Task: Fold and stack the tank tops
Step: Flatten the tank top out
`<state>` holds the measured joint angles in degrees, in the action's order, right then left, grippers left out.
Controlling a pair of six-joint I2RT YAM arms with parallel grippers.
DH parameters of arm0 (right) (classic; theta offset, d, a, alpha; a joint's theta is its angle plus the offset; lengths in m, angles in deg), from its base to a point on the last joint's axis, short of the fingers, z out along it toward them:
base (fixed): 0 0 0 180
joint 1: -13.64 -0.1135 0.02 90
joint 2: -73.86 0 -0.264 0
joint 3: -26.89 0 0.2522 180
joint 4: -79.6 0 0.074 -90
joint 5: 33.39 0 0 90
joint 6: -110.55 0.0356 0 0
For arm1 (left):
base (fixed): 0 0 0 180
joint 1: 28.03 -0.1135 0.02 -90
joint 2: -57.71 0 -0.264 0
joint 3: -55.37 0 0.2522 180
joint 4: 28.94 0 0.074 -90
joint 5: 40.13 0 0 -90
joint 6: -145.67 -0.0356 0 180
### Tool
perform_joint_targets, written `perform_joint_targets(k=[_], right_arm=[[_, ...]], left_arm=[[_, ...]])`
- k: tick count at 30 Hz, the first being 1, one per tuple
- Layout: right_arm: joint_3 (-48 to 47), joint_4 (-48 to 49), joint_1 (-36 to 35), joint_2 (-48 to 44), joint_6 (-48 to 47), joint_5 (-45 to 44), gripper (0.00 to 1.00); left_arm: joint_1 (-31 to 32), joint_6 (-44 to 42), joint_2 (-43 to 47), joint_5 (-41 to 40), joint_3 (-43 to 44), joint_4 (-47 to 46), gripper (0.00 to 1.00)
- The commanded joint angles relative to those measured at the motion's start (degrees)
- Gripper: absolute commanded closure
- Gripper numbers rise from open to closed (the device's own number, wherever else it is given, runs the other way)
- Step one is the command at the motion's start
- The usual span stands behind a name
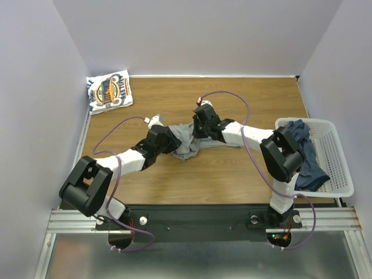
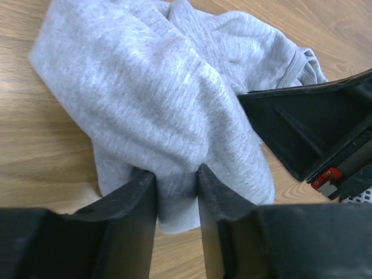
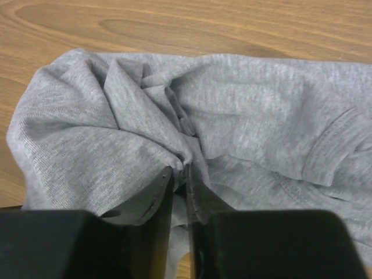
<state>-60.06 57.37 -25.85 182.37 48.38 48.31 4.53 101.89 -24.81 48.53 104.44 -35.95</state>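
A light heather grey tank top [image 1: 186, 142] lies crumpled at the middle of the table, between both grippers. My left gripper [image 1: 168, 141] is closing on a thick fold of it [image 2: 177, 180]; the cloth fills the gap between the fingers. My right gripper [image 1: 200, 129] is shut on a pinch of the same grey tank top [image 3: 180, 165]. A folded white tank top with a blue-and-orange round logo [image 1: 108, 91] lies at the far left corner. Dark slate-blue tank tops [image 1: 306, 157] lie in the basket at the right.
The white plastic mesh basket [image 1: 334, 152] stands at the table's right edge, beside the right arm's elbow. Grey walls close the table on the left, back and right. The right gripper's black body shows in the left wrist view [image 2: 314, 128].
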Motion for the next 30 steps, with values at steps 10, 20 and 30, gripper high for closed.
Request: perform_joint_targets(k=[10,20,30], right_arm=[[2.61,2.49,4.59,-13.31,1.79,-1.9,1.0],[5.69,-3.13,4.94,-34.05,0.56,-6.12,1.0],[-16.17,-9.55,5.38,-30.59,-8.23,-11.47,1.0]], left_arm=[[-2.85,-6.49,12.46,-3.05,5.38,10.57,0.82],[-7.16,-10.52,23.88,-5.59,11.53,19.63,1.0],[-11.46,-14.22,18.3,-5.26,33.66,21.57,1.0]])
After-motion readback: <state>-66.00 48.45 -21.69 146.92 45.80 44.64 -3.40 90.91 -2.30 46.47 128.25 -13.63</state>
